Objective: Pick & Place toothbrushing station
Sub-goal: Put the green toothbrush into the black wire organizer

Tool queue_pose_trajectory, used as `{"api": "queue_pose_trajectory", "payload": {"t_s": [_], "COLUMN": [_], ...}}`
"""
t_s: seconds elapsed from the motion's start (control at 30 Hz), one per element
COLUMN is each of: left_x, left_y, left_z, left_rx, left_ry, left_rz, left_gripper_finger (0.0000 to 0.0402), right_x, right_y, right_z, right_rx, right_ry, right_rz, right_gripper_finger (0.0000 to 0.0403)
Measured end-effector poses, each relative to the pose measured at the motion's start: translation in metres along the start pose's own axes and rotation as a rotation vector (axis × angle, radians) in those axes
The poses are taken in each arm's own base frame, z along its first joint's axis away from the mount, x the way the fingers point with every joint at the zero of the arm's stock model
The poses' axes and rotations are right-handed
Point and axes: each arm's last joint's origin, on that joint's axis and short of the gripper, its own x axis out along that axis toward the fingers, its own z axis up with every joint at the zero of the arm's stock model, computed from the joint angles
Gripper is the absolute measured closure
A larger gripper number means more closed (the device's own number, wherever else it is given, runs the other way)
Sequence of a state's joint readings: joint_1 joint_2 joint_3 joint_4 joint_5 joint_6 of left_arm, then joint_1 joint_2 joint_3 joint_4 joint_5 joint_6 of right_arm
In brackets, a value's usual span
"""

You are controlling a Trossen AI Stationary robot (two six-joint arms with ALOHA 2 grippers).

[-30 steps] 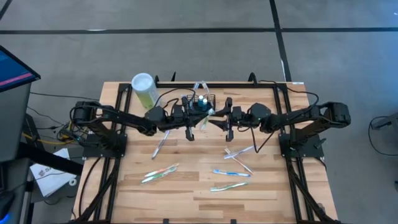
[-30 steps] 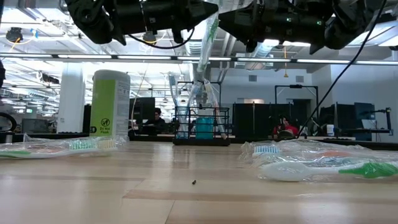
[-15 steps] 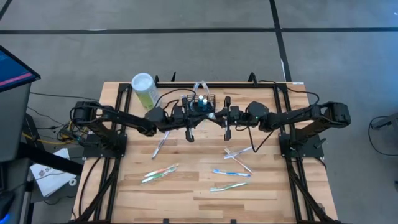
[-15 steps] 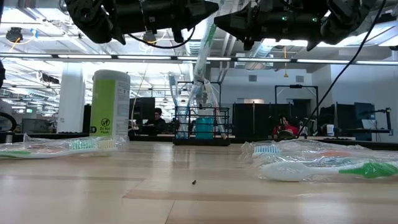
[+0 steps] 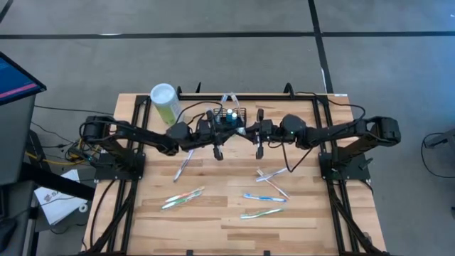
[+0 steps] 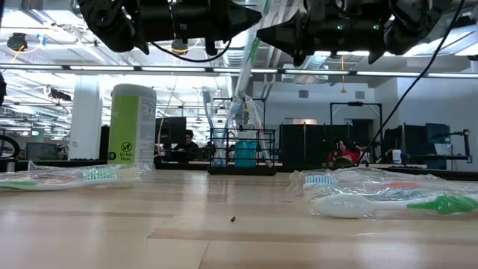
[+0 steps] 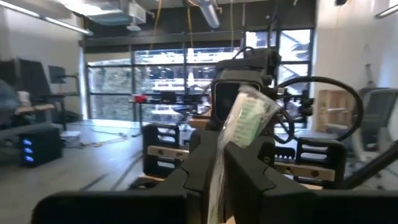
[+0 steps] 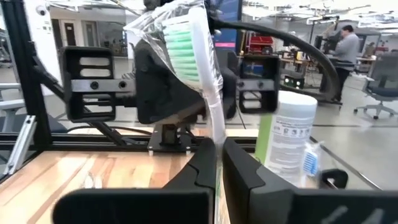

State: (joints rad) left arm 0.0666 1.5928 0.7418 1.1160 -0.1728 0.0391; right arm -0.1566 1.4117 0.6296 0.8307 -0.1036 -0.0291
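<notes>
The toothbrushing station (image 5: 229, 117) is a small black wire basket at the back middle of the table, also in the low view (image 6: 243, 149), with wrapped brushes standing in it. Above and just in front of it, a wrapped toothbrush (image 6: 248, 63) with green bristles hangs steeply between both arms. My left gripper (image 5: 226, 134) meets it from the left and my right gripper (image 5: 246, 132) from the right. In the left wrist view the dark fingers (image 7: 202, 171) hug the wrapper (image 7: 247, 117). In the right wrist view the gripper (image 8: 218, 158) is shut on the brush (image 8: 186, 46).
A pale-green cylinder with a white lid (image 5: 165, 102) stands left of the basket. Several wrapped toothbrushes lie on the wood: one (image 5: 183, 163) under the left arm, others at the front (image 5: 183, 198) (image 5: 264, 197) (image 5: 263, 213). People sit in the room beyond (image 6: 187, 142).
My right gripper moved left to the hanging toothbrush and closed its fingers on it. The left arm stayed in place and the brush's head tilted slightly.
</notes>
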Motion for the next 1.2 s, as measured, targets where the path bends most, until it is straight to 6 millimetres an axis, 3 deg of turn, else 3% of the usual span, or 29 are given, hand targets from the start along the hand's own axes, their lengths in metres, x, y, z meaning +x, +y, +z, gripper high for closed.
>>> {"api": "queue_pose_trajectory", "payload": {"t_s": [0.17,0.37,0.6,0.9,1.2], "left_x": [-0.011,-0.038,-0.065,-0.073,-0.073], "left_y": [0.004,0.011,0.012,0.013,0.011], "left_z": [0.009,0.014,0.003,-0.007,-0.007], "left_rx": [0.042,0.034,-0.027,-0.055,-0.06], "left_ry": [-0.018,0.013,0.061,0.097,0.098], "left_rz": [0.065,0.117,0.105,0.106,0.072], "left_gripper_finger": [0.0345,0.0332,0.0336,0.0337,0.0341], "right_x": [-0.001,-0.004,-0.011,-0.02,-0.024], "right_y": [-0.01,-0.025,-0.054,-0.08,-0.087], "right_z": [-0.004,-0.005,-0.009,-0.013,-0.022], "right_rx": [0.022,0.028,0.076,0.106,0.138], "right_ry": [0.034,0.04,0.08,0.111,0.193], "right_rz": [-0.034,-0.086,-0.19,-0.283,-0.314], "right_gripper_finger": [0.0402,0.0402,0.0403,0.0403,0.0403]}}
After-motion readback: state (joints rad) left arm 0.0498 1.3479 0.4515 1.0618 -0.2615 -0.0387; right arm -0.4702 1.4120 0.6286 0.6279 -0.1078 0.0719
